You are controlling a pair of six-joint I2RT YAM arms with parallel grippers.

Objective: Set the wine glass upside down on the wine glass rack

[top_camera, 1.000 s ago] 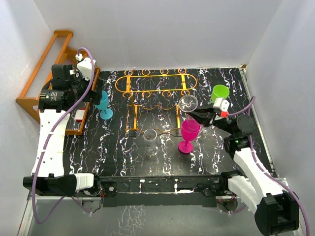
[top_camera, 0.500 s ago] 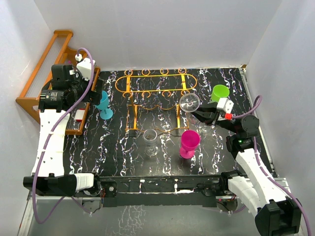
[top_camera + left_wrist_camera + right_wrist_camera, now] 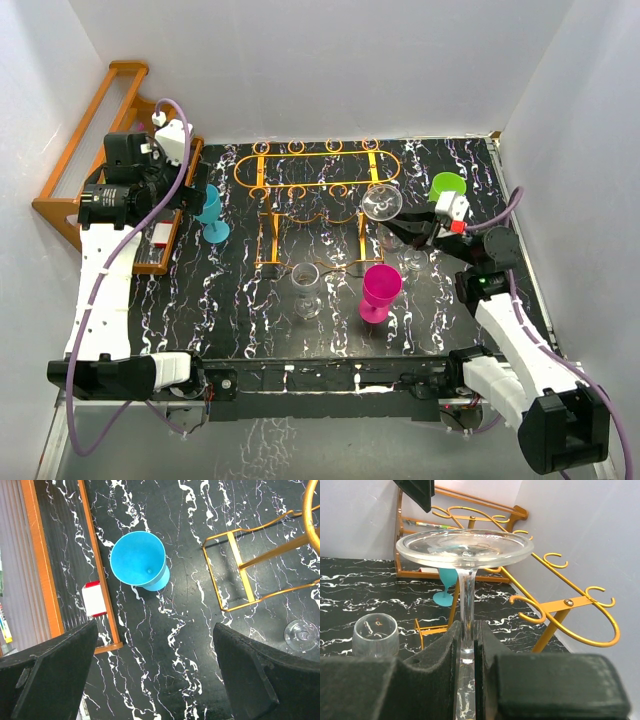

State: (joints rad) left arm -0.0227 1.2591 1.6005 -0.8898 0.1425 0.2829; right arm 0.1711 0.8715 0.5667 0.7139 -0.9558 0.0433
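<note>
Two arms are working here, but only the right one matters for what is coming. The right tool (image 3: pixel 466 640) is pinching the stem of the clear wine glass (image 3: pixel 465 547), fingers pressed tight on it. The glass is already turned over, with its flat foot on top and its bowl hanging below, out of the wrist camera's sight.

Seen from overhead, the glass is hanging just off the 3 o'clock end of the orange wire rack (image 3: pixel 568 602). The rack's long rails are running from 9 to 3 o'clock across the far half of the tabletop (image 3: pixel 250 330). From the tool, the nearest rail loops are lying at about 10 o'clock. The stem is standing upright, square to those rails, so I judge the next move is a slide toward 9 o'clock, stem in a slot and foot above the wires.

The left tool (image 3: pixel 157 665) is hovering spread wide and empty over a teal glass (image 3: pixel 138 560) at the 9 o'clock side, well apart from all this.
</note>
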